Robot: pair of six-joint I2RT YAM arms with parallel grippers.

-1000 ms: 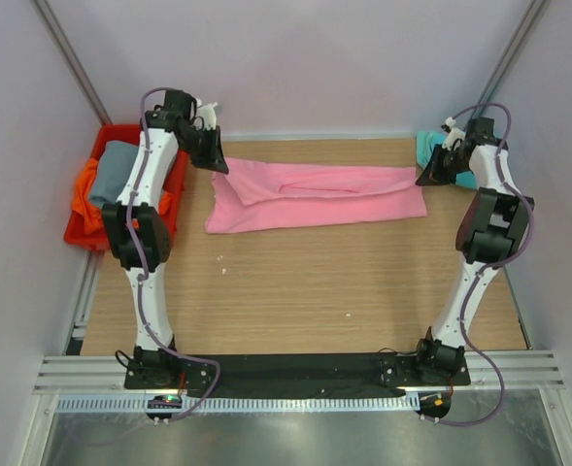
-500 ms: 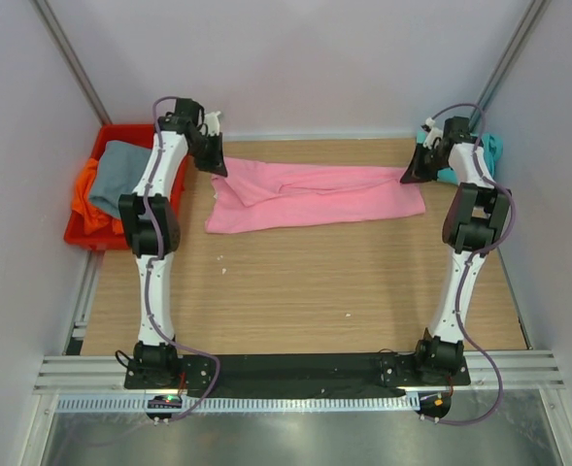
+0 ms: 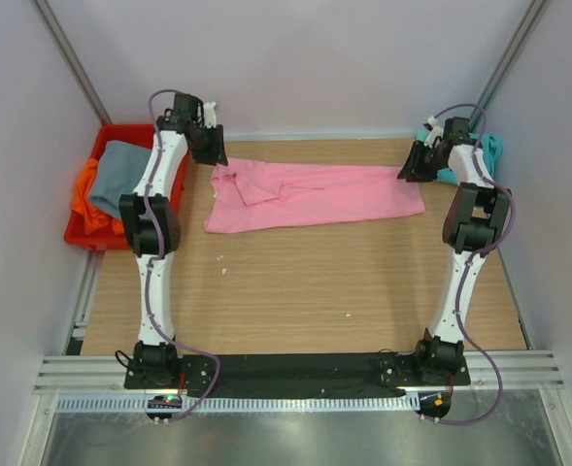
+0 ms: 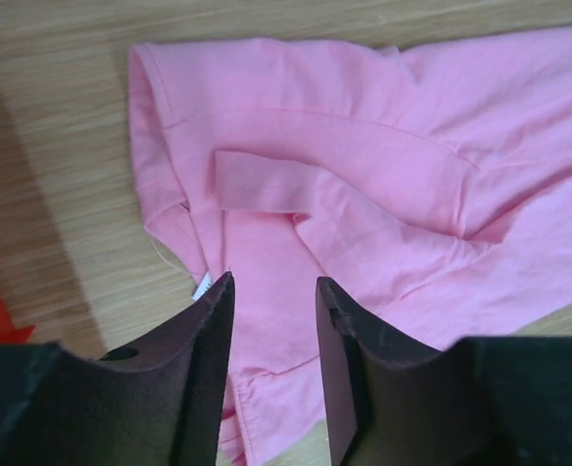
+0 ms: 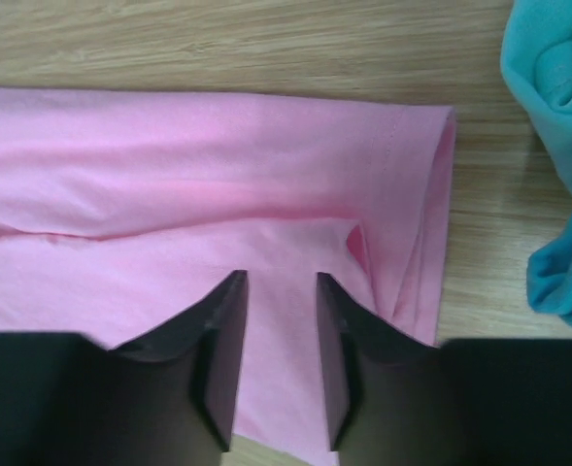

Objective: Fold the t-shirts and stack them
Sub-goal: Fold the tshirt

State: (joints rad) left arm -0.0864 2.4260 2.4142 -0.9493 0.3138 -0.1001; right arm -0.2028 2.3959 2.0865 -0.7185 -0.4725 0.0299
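1. Both grippers have just let go. A moment ago the left gripper (image 4: 274,282) and the right gripper (image 5: 281,277) were pinched shut at the two ends of the pink t-shirt (image 3: 315,194). Now each has its jaws spread with nothing between them and hovers just over its own end of the cloth.
2. The edge they carried is laid down, so this lengthwise fold looks finished (the next fold, I judge, goes across the width).
3. The pink t-shirt lies as a long band across the far half of the bench (image 3: 295,291). A sleeve is tucked over at the left end, the layers are doubled at the right, and a few soft ridges run along it.
4. The teal t-shirt (image 5: 557,146) sits bunched just beside the pink one's right end. The grey t-shirt (image 3: 116,170) and the orange t-shirt (image 3: 86,204) wait in the red bin (image 3: 77,238).
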